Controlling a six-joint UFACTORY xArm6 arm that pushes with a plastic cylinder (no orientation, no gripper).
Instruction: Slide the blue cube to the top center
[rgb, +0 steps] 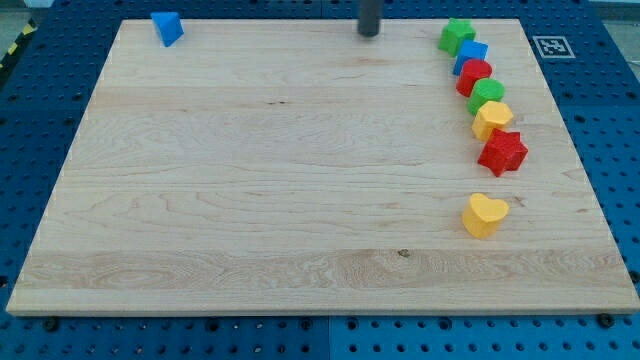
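Observation:
The blue cube (472, 54) sits near the board's top right, second in a curved line of blocks, between a green star-like block (456, 36) and a red block (474, 77). It touches both. My tip (369, 33) is at the top centre of the board, about a hundred pixels to the view's left of the blue cube and slightly higher. It touches no block. The rod comes in from the view's top edge.
Below the red block the line runs on with a green block (487, 95), a yellow block (492, 119) and a red star (502, 152). A yellow heart (485, 214) lies apart lower down. A blue wedge-like block (167, 27) sits at top left.

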